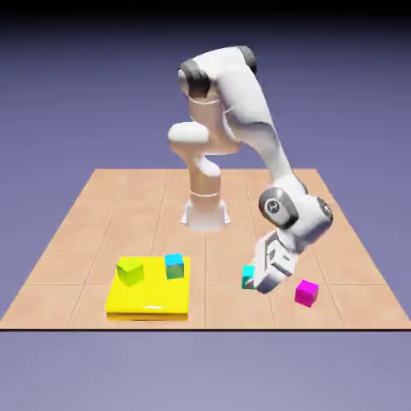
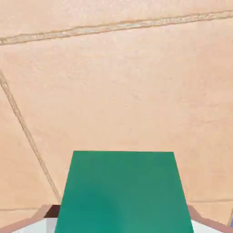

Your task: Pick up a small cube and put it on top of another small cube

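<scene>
Down at the tiled table (image 1: pixel 96 209), right of the yellow block (image 1: pixel 148 302), I see my gripper (image 1: pixel 262 282) clamped shut on 1 small cube (image 2: pixel 124 193); the other small cube (image 1: pixel 174 266) sits on that block beside a yellow-green cube (image 1: pixel 130 271).

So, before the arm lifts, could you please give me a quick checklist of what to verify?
1. Gripper closed: ok.
2. Small cube between the fingers: ok; its green face fills the lower part of the hand view.
3. Target cube on the yellow slab, top free: ok.
4. Yellow-green cube apart from the target cube: ok.
5. Magenta cube apart from the gripper: ok.
6. Grip centred: cannot tell.
</scene>
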`<action>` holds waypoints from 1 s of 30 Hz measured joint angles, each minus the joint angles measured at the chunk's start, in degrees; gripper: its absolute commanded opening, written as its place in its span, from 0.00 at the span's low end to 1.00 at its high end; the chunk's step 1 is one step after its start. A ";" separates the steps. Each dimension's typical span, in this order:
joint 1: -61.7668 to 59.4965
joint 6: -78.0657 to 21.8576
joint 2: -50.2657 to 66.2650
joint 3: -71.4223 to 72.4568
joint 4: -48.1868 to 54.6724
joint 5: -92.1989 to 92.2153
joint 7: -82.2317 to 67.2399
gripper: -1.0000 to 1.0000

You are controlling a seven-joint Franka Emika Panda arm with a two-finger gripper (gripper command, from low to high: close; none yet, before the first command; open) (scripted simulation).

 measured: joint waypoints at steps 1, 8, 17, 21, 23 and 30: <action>-0.23 -0.51 -0.57 -1.52 0.00 2.49 1.57 0.00; -1.84 -4.06 -4.58 -12.12 -0.03 19.93 12.55 0.00; -3.91 -8.62 -9.72 -25.76 -0.07 42.34 26.67 0.00; -4.81 -10.65 -12.01 -31.82 -0.09 52.30 32.95 0.00; -5.26 -11.65 -13.16 -34.85 -0.10 57.28 36.09 0.00; -4.70 -0.97 -11.28 -36.53 -7.53 62.46 36.87 1.00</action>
